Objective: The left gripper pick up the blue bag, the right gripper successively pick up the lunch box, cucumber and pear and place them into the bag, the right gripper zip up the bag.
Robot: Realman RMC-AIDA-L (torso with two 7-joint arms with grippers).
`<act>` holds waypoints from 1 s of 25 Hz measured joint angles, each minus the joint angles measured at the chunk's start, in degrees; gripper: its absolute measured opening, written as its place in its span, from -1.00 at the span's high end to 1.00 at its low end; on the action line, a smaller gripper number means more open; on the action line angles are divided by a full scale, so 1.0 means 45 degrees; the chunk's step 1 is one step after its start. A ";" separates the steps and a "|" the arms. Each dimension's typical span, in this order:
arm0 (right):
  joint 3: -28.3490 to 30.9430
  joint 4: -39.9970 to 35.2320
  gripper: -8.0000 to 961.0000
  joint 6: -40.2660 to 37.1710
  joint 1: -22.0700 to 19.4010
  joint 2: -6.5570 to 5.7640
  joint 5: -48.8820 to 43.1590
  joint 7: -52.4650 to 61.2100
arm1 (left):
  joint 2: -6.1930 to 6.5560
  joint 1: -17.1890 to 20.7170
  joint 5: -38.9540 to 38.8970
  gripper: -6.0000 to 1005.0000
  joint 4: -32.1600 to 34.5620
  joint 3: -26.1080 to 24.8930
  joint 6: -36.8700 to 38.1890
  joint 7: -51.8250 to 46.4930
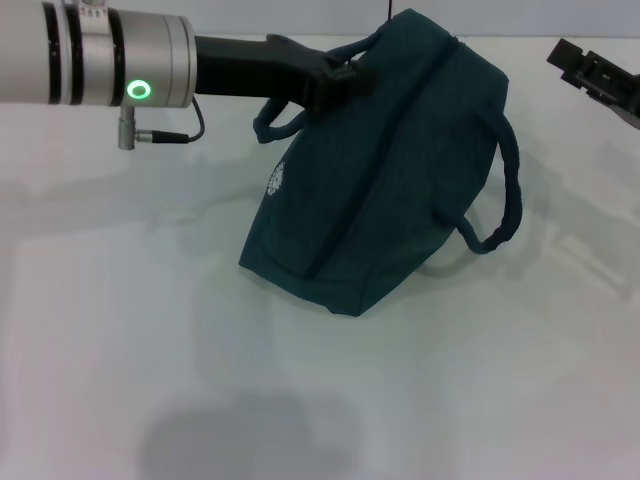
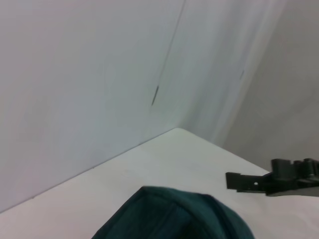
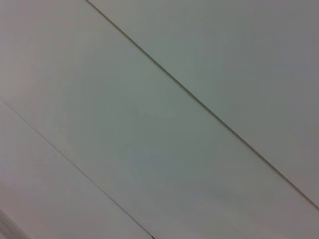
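1. Head view, nearest first: the bare white tabletop (image 1: pixel 150 360) fills the foreground, with no lunch box, cucumber or pear in sight on it in any view.
2. Farther in, the blue bag (image 1: pixel 385 180) sits tilted on the tabletop, its low corner toward 7 o'clock and its top toward 1 o'clock; the long axis and the closed zip seam run along that same 7-to-1 line. One handle loop hangs off at 3 o'clock, the round white logo faces 9 o'clock.
3. At the bag's far top, toward 11 o'clock, the left gripper (image 1: pixel 345 75) reaches in from 9 o'clock, and its fingers appear pinched on the other handle, holding that end up. It is clearly the nearer arm.
4. Farthest, at 2 o'clock, the right gripper (image 1: pixel 590 72) hangs well apart from the bag; the bag's zip end lies toward 9 o'clock from it. I cannot tell how its fingers stand.
5. My judgement: the bag looks zipped, so little remains.
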 joint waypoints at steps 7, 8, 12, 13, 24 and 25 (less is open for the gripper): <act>0.0013 -0.0052 -0.79 -0.0012 -0.0012 -0.0009 0.0005 -0.0024 | -0.0064 0.0081 0.0056 0.90 -0.0369 -0.0021 -0.0593 0.0140; 0.0016 -0.0062 -0.79 -0.0012 -0.0012 -0.0010 0.0007 -0.0025 | -0.0069 0.0118 0.0046 0.90 -0.0375 -0.0022 -0.0595 0.0141; 0.0022 -0.0070 -0.79 -0.0012 -0.0003 -0.0016 0.0010 -0.0028 | -0.0087 0.0198 -0.0140 0.51 -0.0387 -0.0280 -0.0580 0.0141; 0.0023 -0.0070 -0.79 -0.0012 -0.0002 -0.0017 0.0007 -0.0028 | -0.0086 0.0208 -0.0168 0.46 -0.0384 -0.0346 -0.0553 0.0141; 0.0024 -0.0094 -0.79 -0.0718 0.0061 -0.0014 -0.0017 -0.0573 | 0.0125 0.0890 -0.2581 -0.15 0.0376 -0.1208 -0.0263 0.0582; 0.0017 -0.0122 -0.79 -0.0853 0.0070 -0.0009 -0.0034 -0.0698 | 0.0164 0.0900 -0.2791 -0.23 0.0409 -0.1390 -0.0201 0.0680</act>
